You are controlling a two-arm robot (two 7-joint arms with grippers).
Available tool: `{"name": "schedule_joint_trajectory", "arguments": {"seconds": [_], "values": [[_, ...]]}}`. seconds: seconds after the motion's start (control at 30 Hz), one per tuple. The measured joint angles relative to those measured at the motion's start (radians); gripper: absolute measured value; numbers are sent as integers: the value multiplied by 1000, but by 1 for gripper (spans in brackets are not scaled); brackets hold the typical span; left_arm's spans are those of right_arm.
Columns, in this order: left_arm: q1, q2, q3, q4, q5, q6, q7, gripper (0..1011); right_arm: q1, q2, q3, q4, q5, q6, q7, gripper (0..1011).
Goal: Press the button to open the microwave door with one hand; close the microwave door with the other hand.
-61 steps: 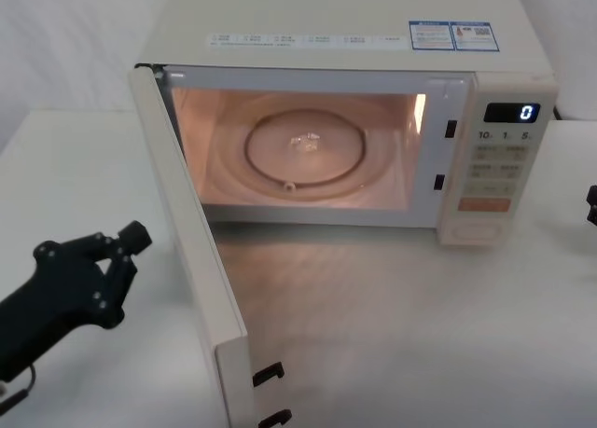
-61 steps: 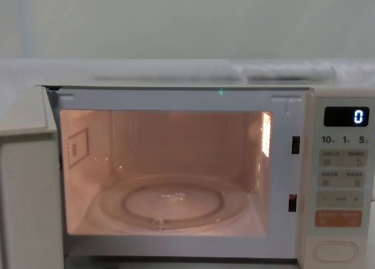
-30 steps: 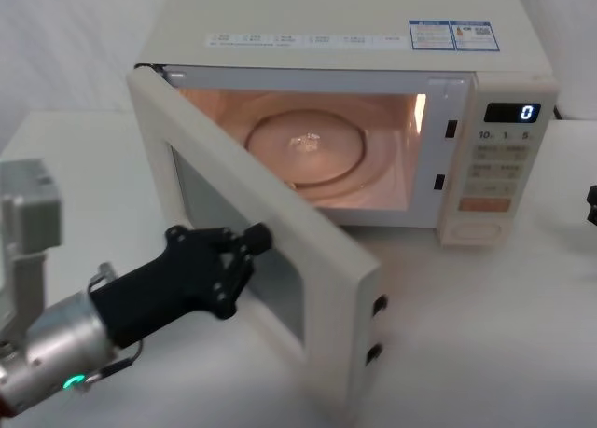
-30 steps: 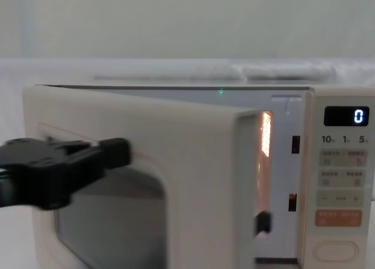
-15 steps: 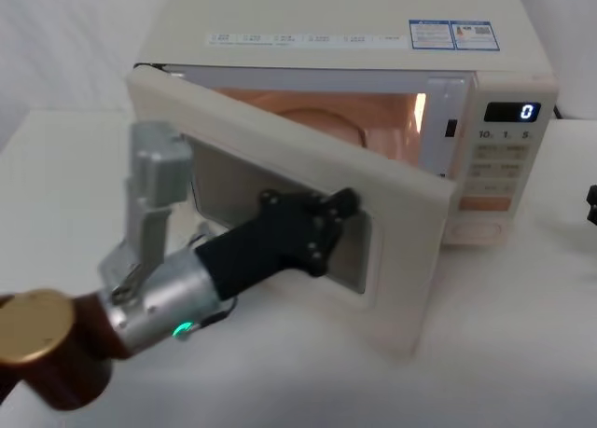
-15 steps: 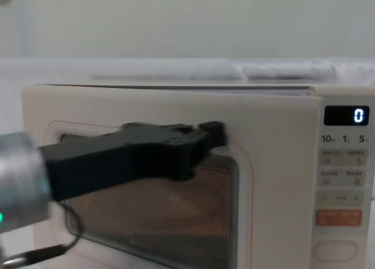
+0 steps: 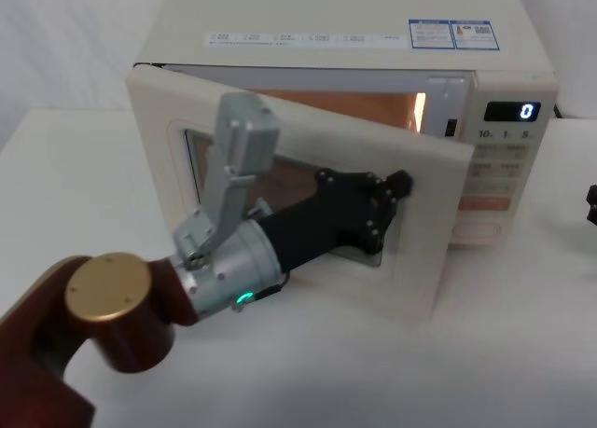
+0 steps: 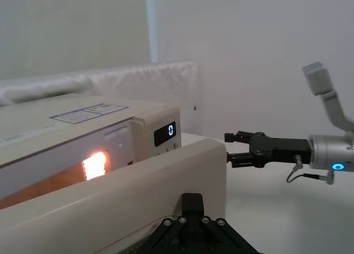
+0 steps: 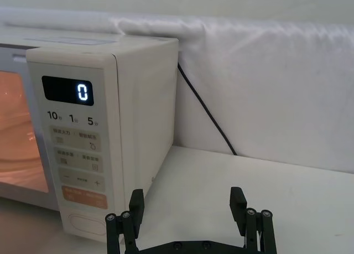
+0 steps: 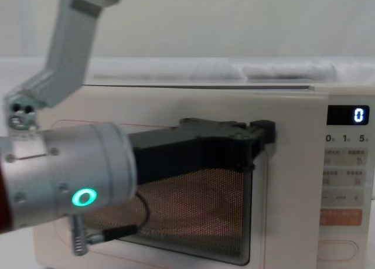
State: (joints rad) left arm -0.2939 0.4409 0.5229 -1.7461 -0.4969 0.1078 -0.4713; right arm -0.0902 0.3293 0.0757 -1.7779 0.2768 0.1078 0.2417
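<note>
Cream plastic fills the middle of the head view: the boxy microwave oven [image 7: 354, 36] with its wide windowed door [image 7: 424, 223] ajar, lit cavity showing above it. Opening looks done; closing is underway, latch not yet home, I judge. My black left pincer [image 7: 396, 184] presses the door face, fingers narrow, holding nothing. My right pincer [image 9: 188, 201] hangs spread wide, empty, over the white bench [image 9: 221, 176] at right.

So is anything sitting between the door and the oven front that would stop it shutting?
Nothing visible. The left gripper presses the outer face of the microwave door, which stands ajar. The lit gap to the microwave looks clear. The right gripper is parked off to the right.
</note>
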Motion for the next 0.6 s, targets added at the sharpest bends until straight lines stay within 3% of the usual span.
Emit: {"name": "schedule_joint_trajectory", "arguments": {"seconds": [0.27,0.6], "values": [[-49,-60,34,52,47,10,40,0,0,0,0,0,0,0,0,1002],[-81,-109,55,101,97,-4,59,0,0,0,0,0,0,0,0,1002]]}}
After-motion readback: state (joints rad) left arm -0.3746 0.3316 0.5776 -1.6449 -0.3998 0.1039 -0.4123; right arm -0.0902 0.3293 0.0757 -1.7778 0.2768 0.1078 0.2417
